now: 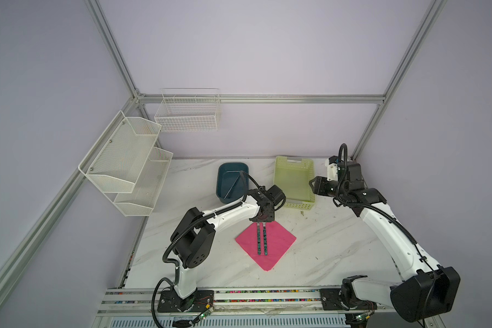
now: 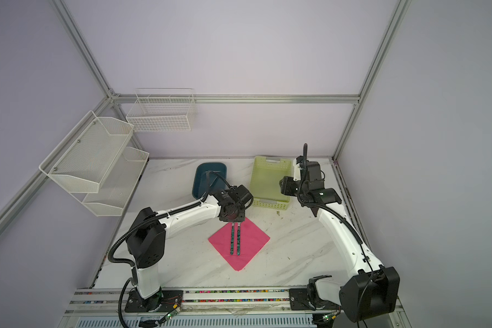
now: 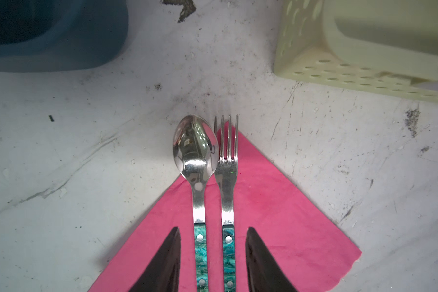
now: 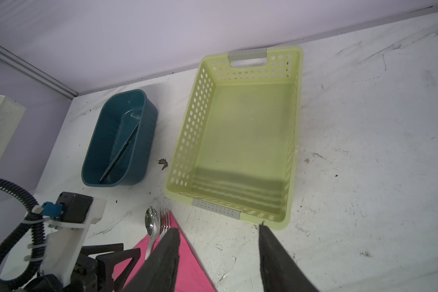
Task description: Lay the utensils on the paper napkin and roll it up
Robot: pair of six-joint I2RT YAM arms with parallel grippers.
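The pink paper napkin (image 1: 279,241) (image 2: 252,240) lies as a diamond on the marble table. A spoon (image 3: 194,146) and a fork (image 3: 228,161) lie side by side on it. Their heads reach over its far corner. In both top views only their teal handles (image 1: 258,241) (image 2: 238,241) show. My left gripper (image 3: 213,228) (image 1: 263,220) is open just above them, with one finger on each side of both handles, touching neither. The knife (image 4: 119,154) (image 1: 231,186) lies slanted inside the teal tub (image 4: 147,131). My right gripper (image 4: 218,227) (image 1: 313,184) hangs open and empty above the pale green basket's near right edge.
The teal tub (image 1: 233,164) and the empty pale green basket (image 1: 294,181) stand behind the napkin, a narrow gap between them. White mesh shelves (image 1: 125,162) and a wire basket (image 1: 188,113) hang on the left and back walls. Aluminium frame posts edge the table.
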